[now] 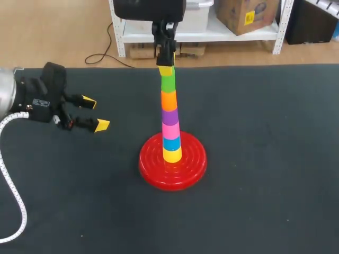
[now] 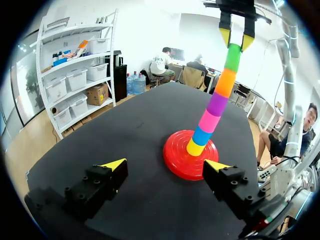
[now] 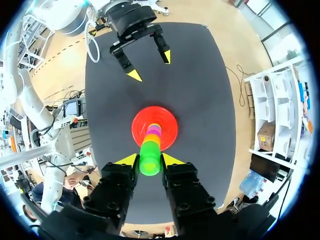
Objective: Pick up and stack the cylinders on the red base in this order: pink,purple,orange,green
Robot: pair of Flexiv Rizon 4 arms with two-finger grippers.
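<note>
A red base (image 1: pixel 152 170) sits mid-table with a tower on its peg: yellow, blue, pink (image 1: pixel 170 129), purple (image 1: pixel 170 115), orange (image 1: pixel 169 100) and green (image 1: pixel 168 83) cylinders, bottom to top. My right gripper (image 1: pixel 166 67) comes straight down on the tower, shut on the green cylinder (image 3: pixel 149 158), with a yellow tip on each side. My left gripper (image 1: pixel 95 114) hovers open and empty over the mat to the left of the base. From the left wrist, the tower (image 2: pixel 217 104) and base (image 2: pixel 175 155) lie ahead of the open left gripper (image 2: pixel 165 165).
The black mat (image 1: pixel 265 159) covers the whole table around the base. A white cable (image 1: pixel 13 196) trails along the left arm near the table's left edge.
</note>
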